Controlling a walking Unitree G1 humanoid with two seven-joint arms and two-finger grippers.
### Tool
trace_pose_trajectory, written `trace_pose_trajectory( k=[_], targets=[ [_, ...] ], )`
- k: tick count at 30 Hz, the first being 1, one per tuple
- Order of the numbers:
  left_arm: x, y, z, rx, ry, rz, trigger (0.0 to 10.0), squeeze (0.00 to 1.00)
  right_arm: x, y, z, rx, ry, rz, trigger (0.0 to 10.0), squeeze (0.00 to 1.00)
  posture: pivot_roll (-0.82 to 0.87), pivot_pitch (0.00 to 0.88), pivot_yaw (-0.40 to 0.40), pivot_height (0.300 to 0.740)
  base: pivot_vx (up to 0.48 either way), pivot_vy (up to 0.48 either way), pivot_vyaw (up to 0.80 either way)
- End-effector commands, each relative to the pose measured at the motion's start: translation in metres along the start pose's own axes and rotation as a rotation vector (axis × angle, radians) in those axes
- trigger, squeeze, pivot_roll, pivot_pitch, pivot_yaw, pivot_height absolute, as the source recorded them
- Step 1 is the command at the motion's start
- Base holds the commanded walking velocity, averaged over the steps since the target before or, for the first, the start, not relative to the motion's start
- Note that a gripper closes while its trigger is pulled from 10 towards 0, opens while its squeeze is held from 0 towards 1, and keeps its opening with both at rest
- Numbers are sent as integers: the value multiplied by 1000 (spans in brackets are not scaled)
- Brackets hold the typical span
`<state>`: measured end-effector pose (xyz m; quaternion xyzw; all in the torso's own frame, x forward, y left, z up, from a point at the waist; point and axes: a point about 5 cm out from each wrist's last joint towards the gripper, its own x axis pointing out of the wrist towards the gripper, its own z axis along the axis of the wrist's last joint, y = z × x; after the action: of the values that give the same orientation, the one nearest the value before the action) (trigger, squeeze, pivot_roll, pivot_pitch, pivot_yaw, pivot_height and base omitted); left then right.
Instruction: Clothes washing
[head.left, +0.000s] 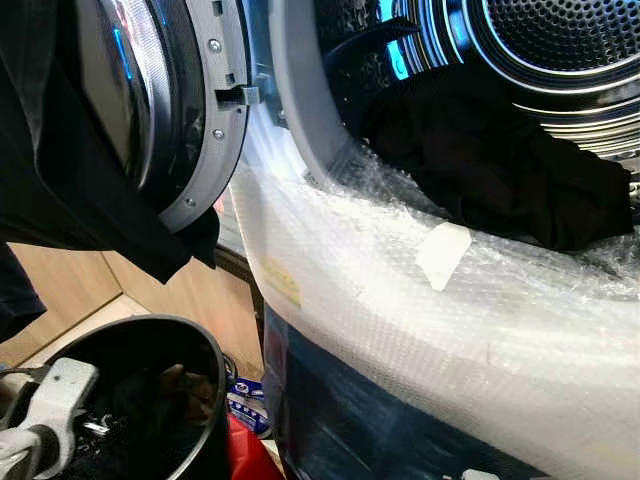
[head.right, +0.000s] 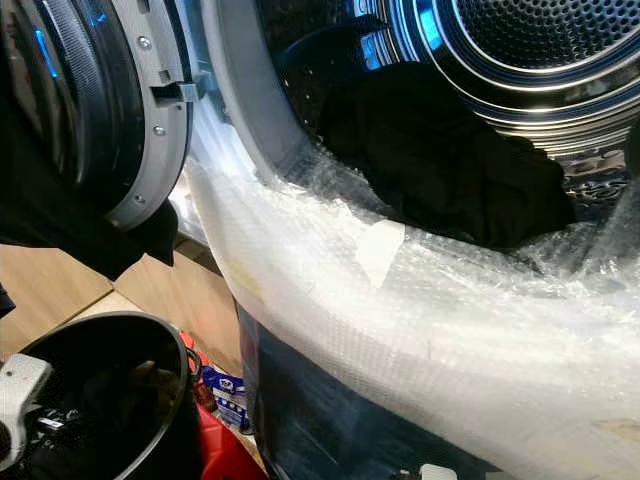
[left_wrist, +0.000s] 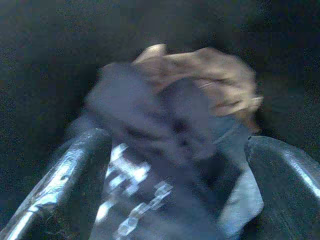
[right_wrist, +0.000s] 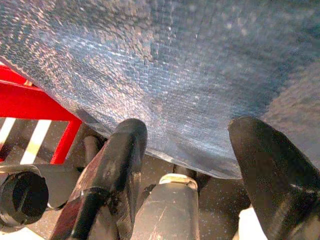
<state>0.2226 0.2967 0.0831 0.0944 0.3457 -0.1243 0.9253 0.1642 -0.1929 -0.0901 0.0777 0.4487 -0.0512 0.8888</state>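
Left hand (left_wrist: 170, 165): down inside the black bucket (head.left: 205, 385), fingers spread wide, one to each side of the clothes; its white wrist shows at the bucket's near rim.
Clothes in bucket (left_wrist: 165, 145): a dark garment with pale print lies between the fingers, a tan piece (left_wrist: 210, 80) just beyond it; the wrist view is blurred, so I cannot tell whether the fingers touch the cloth.
Door (head.left: 185, 110): above the left hand, swung open, grey ring with screws and a latch; a black garment (head.left: 90, 210) hangs over its lower edge.
Floor items: just past the bucket on the side toward the washer, a red thing (head.left: 245, 450) and a blue-and-white packet (head.left: 245, 400).
Washer (head.left: 330, 400): to the right of the left hand, dark front below; bubble wrap (head.left: 420, 310) is draped over the lip of the opening, with a patch of pale tape (head.left: 443, 252) on it.
Drum (head.left: 540, 60): shiny, perforated at the back; a black garment (head.left: 500, 170) lies inside just behind the wrapped lip.
Right hand (right_wrist: 195, 165): low, close under the hanging bubble wrap, fingers well apart and holding nothing; a red frame (right_wrist: 35, 107) and a black cap (right_wrist: 22, 197) lie beside it.
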Motion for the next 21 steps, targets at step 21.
trace_pose_trajectory(
  k=[21],
  targets=[
    [-5, -16, -18, 246, 268, -254, 10000, 1000, -1, -8, 0, -32, 9, -9, 10000, 0, 52, 0, 37, 740, 0, 0, 0]
  ],
)
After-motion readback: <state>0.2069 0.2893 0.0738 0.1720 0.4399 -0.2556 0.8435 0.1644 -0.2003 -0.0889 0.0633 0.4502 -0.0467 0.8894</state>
